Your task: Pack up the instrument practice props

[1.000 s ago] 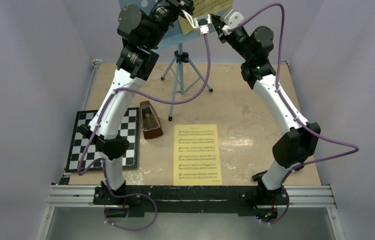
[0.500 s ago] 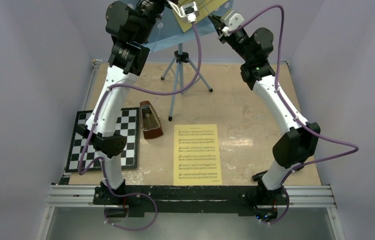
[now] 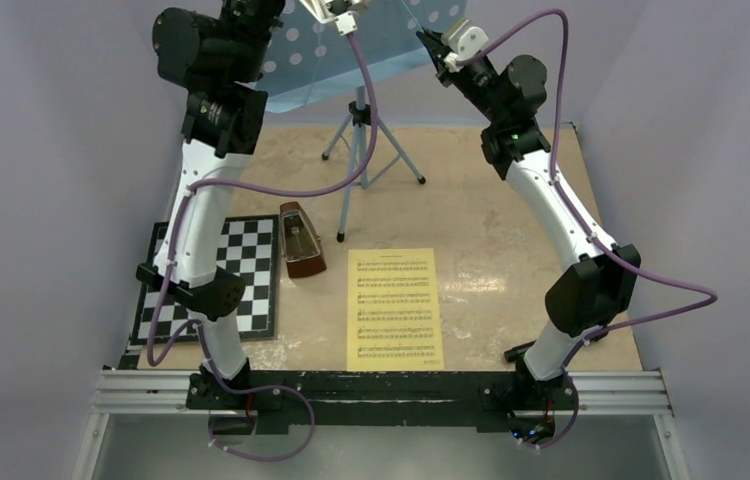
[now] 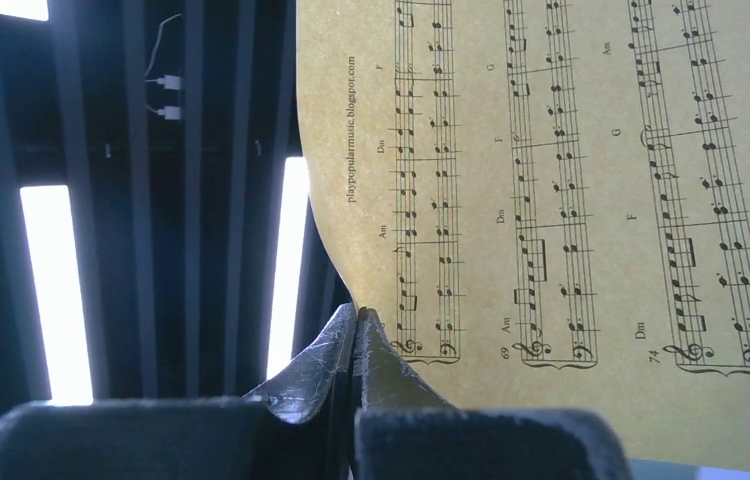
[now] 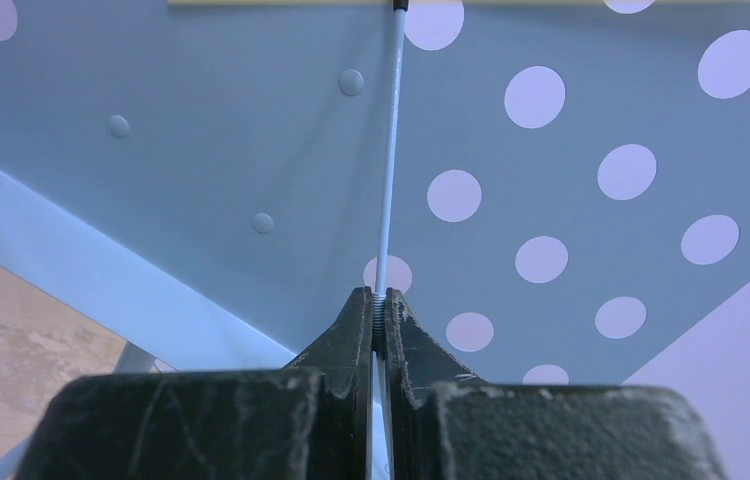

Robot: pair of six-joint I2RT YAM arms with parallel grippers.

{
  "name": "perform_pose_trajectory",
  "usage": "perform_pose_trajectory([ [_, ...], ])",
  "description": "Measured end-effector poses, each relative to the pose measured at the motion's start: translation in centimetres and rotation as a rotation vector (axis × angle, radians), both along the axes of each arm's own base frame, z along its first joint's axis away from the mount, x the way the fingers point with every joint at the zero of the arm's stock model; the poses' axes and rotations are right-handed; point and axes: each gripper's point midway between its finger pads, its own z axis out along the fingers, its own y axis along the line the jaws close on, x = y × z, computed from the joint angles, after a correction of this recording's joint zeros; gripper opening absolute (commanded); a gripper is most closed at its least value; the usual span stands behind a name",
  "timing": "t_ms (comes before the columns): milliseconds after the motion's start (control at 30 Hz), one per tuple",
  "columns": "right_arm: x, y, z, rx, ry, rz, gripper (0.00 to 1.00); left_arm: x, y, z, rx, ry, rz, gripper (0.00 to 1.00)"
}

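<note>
My left gripper point(image 4: 358, 316) is shut on the bottom corner of a yellow sheet point(image 4: 571, 180) printed with music staves, held up high against the ceiling; in the top view that hand is past the upper edge. My right gripper point(image 5: 379, 298) point(image 3: 429, 38) is shut on a thin white wire arm point(image 5: 388, 150) lying across the light-blue hole-punched music stand point(image 5: 571, 130) point(image 3: 391, 50). The stand rests on thin tripod legs point(image 3: 359, 150). A second yellow sheet point(image 3: 394, 308) lies flat on the table. The brown pyramid-shaped metronome point(image 3: 301, 240) stands to its left.
A black-and-white chessboard point(image 3: 213, 282) lies at the left edge under the left arm. Purple cables hang from both arms. Purple walls close in the beige table point(image 3: 491, 230) on three sides. A black rail point(image 3: 381, 385) runs along the near edge.
My left arm has swung up and to the left, carrying the yellow sheet off the stand and out of the top of the overhead view. The right arm has stayed still.
</note>
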Motion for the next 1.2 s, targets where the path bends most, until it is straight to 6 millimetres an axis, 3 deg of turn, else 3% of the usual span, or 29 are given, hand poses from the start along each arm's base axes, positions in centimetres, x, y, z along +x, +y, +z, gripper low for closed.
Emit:
perform_pose_trajectory([
  [200,0.1,0.0,0.0,0.000,0.002,0.000,0.00,-3.7,2.5,2.6,-0.024,-0.091,0.016,0.00],
  [233,0.1,0.0,0.0,0.000,0.002,0.000,0.06,-4.3,2.9,3.0,-0.028,-0.104,0.020,0.00],
  [333,0.1,0.1,0.0,-0.003,0.000,0.000,0.41,-6.5,4.0,4.1,-0.039,-0.138,0.019,0.00],
  [400,0.1,0.1,-0.1,0.000,0.006,0.001,0.57,-8.2,4.5,4.7,-0.041,-0.155,0.005,0.00],
  [500,0.1,0.1,-0.2,-0.003,0.008,0.006,0.72,-11.3,4.9,5.2,-0.027,-0.158,-0.036,0.00],
  [667,0.1,0.3,-0.4,0.001,0.026,0.015,0.88,-17.0,4.8,5.7,0.007,-0.183,-0.137,0.00],
  [733,0.0,0.3,-0.7,0.003,0.045,0.020,0.99,-19.1,4.9,6.0,0.010,-0.202,-0.173,0.00],
  [800,-0.3,0.4,-0.9,0.001,0.065,0.030,0.99,-20.4,4.8,5.9,0.016,-0.203,-0.208,0.00],
  [900,-1.6,0.1,-0.5,-0.002,0.075,0.040,0.99,-21.1,4.3,4.9,0.039,-0.174,-0.240,0.00],
  [1000,-4.3,-1.0,1.4,0.005,0.066,0.035,0.99,-20.8,3.4,2.8,0.068,-0.104,-0.277,0.00],
  [1200,-11.9,-5.1,7.6,0.047,-0.031,-0.040,0.99,-19.9,2.1,-5.4,0.155,0.132,-0.360,0.00],
])
